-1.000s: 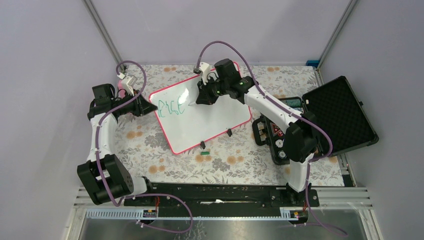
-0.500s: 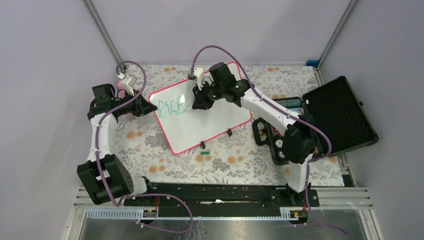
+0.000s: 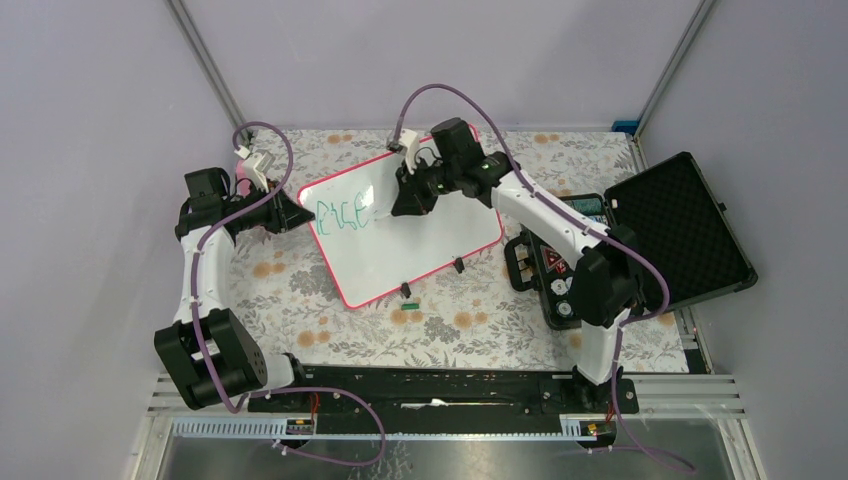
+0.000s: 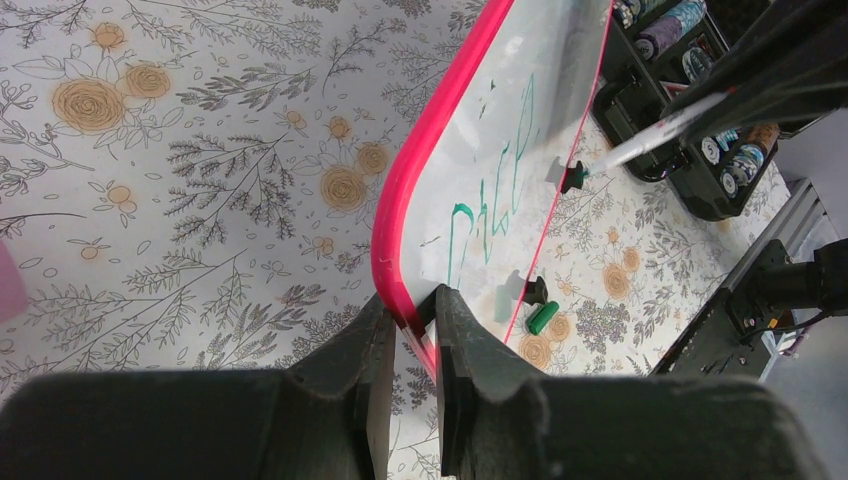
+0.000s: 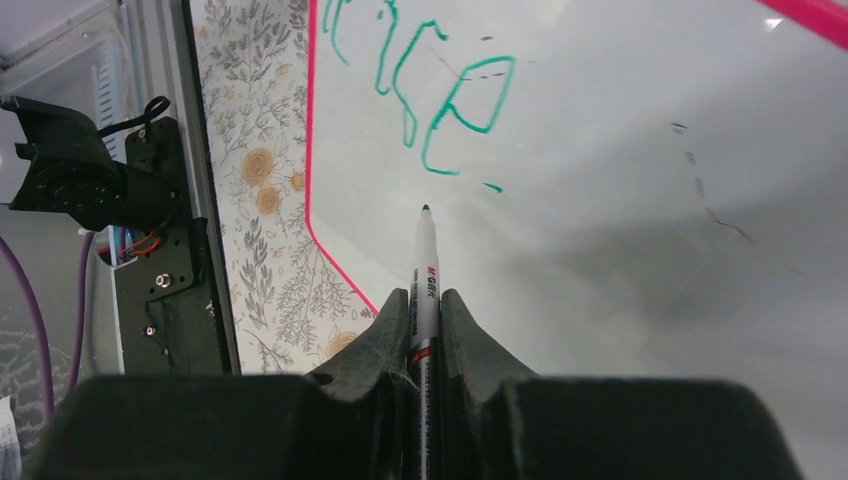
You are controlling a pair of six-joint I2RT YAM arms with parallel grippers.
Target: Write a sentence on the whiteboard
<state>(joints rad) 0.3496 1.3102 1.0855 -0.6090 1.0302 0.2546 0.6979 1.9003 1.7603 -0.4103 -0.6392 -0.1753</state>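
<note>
Right wrist view: right gripper (image 5: 424,300) tight around marker (image 5: 425,262), tip beside sentence (image 5: 445,95); left gripper (image 4: 413,325) narrow on whiteboard (image 4: 492,160) frame.

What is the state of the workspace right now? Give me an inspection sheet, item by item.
Surface: floral tablecloth, lying flat.
Job's things: whiteboard lies angled at the centre; green sentence near its left end, only a few letters.
Clutter: green cap on the cloth by the board's near edge; open black case at right, small items inside.
Grippers: left gripper shut on the whiteboard's pink frame; right gripper shut on a marker, tip just past the last letter, contact cannot be told.
Cables: purple cables loop along both arms.
Surroundings: lilac walls, metal posts; nothing else seen.
</note>
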